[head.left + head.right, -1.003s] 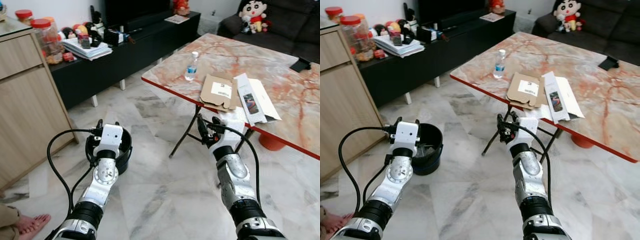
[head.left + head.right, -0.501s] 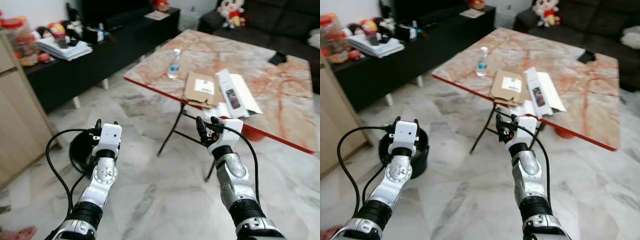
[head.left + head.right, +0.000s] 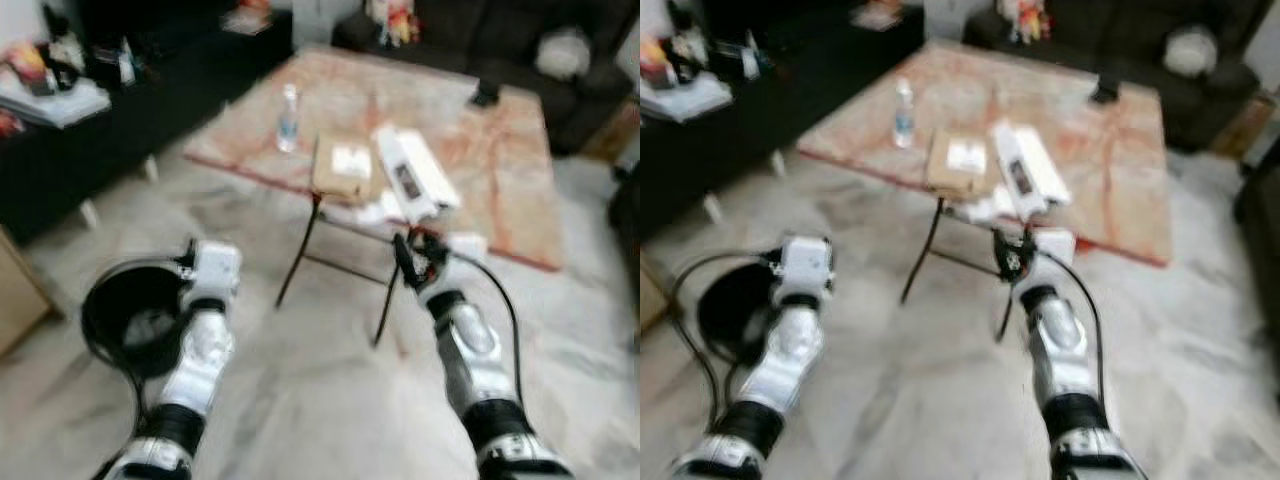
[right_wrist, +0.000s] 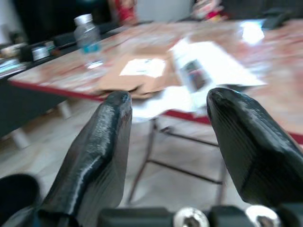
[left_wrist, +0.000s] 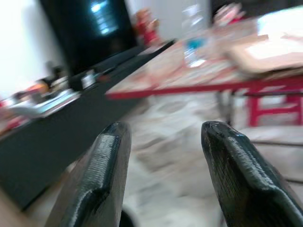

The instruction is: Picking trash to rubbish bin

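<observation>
Pink-veined marble table (image 3: 500, 150), thin black legs, on pale marble floor (image 3: 300, 400). Dark sofa (image 3: 520, 40) behind. Low black TV cabinet (image 3: 150, 90) to the left.

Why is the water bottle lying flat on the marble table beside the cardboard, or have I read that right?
Not quite: the water bottle stands upright, not flat, as the right wrist view shows. It is on the marble table, beside the cardboard.
</observation>
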Controlling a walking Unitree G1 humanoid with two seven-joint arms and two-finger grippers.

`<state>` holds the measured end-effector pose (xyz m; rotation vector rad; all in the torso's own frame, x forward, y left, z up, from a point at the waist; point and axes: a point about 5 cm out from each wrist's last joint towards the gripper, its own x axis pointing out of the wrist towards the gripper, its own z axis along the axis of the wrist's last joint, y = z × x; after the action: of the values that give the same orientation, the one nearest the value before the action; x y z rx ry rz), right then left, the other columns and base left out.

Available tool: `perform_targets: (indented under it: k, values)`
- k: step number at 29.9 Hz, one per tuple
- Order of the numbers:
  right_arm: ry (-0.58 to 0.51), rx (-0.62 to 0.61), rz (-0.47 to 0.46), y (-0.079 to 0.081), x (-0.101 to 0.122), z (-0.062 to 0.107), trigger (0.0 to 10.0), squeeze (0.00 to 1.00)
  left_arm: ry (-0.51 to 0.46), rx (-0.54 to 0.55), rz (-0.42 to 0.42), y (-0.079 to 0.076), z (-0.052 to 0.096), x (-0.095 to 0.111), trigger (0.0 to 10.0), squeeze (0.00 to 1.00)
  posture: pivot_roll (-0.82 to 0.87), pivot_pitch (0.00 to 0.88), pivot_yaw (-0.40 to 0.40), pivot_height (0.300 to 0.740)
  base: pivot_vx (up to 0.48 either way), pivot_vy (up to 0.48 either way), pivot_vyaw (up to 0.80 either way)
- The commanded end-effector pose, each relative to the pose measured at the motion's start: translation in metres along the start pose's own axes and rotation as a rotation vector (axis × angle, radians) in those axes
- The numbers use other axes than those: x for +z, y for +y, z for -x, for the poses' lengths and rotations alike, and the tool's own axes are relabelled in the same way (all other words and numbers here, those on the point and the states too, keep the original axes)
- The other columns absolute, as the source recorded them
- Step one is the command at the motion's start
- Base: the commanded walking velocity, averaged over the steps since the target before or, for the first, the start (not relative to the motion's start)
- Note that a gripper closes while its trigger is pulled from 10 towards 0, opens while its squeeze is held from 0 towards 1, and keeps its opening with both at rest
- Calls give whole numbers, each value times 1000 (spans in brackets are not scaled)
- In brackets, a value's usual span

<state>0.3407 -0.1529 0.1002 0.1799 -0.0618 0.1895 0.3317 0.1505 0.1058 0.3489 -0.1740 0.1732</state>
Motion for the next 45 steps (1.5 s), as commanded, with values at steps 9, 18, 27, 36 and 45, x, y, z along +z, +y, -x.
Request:
perform_targets:
  k: [9, 18, 27, 36, 45]
  values:
    - [-3, 2, -5, 1, 2, -1, 10000, 0, -7, 15, -6, 4, -2, 3, 10000, 0, 89, 0, -107, 740, 0, -62, -796]
    - [-9, 11, -9, 4, 2, -1, 10000, 0, -2, -19, 10, 0, -3, 4, 10000, 0, 89, 0, -106, 740, 0, 0, -424]
    - [-18, 19, -14, 6, 4, -1, 10000, 0, -18, -57, 28, -7, -1, 9, 10000, 0, 91, 0, -105, 740, 0, 0, 0]
    - [-17, 29, -9, 7, 4, -1, 10000, 0, -2, -32, 23, -2, -5, 9, 10000, 0, 90, 0, -102, 740, 0, 0, 0]
    - [-24, 30, -6, 7, 6, -3, 10000, 0, -4, -21, 14, -1, -6, 10, 10000, 0, 90, 0, -103, 740, 187, 0, 0]
